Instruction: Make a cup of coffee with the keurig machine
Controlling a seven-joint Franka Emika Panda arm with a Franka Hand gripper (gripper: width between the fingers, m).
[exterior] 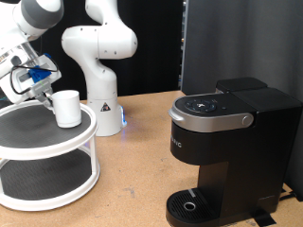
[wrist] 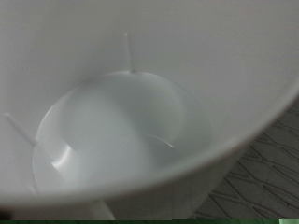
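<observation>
The white cup [exterior: 66, 108] stands upright on the top tier of a round white two-tier stand [exterior: 87, 132] at the exterior view's left. My gripper [exterior: 44, 89] hangs at the cup's left side, right against its rim. In the wrist view the cup's empty white inside [wrist: 121, 121] fills almost the whole picture, and no fingers show there. The black keurig machine [exterior: 230, 132] stands at the exterior view's right with its lid down. Its round drip base [exterior: 193, 204] has nothing on it.
A second white robot arm [exterior: 99, 66] stands behind the stand, with a blue light at its base. A dark panel [exterior: 237, 43] rises behind the machine. The brown tabletop [exterior: 133, 180] lies between stand and machine.
</observation>
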